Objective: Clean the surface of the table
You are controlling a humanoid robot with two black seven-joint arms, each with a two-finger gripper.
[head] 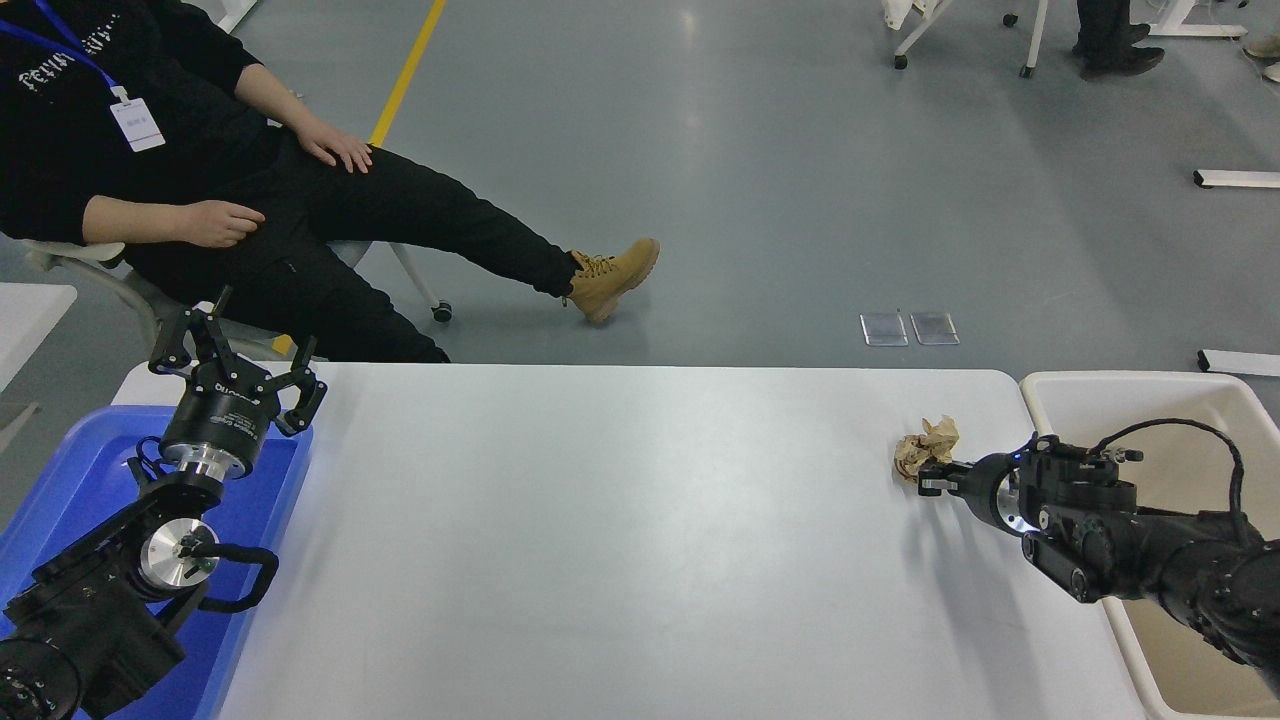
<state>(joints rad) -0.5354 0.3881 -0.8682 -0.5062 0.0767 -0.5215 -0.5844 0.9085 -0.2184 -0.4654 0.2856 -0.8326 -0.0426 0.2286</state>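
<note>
At right of frame, the right gripper (928,478) clamps the crumpled brown paper wad (924,447); next, carry it to the beige rectangular bin (1120,395).

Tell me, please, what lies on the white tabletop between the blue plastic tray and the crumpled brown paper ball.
Nothing: in the head view, the white tabletop is bare between the blue plastic tray and the crumpled brown paper ball.

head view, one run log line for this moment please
right gripper: at crumpled brown paper, grip unclear | paper: on table surface, near beige bin | left gripper: parked over blue tray, open
</note>
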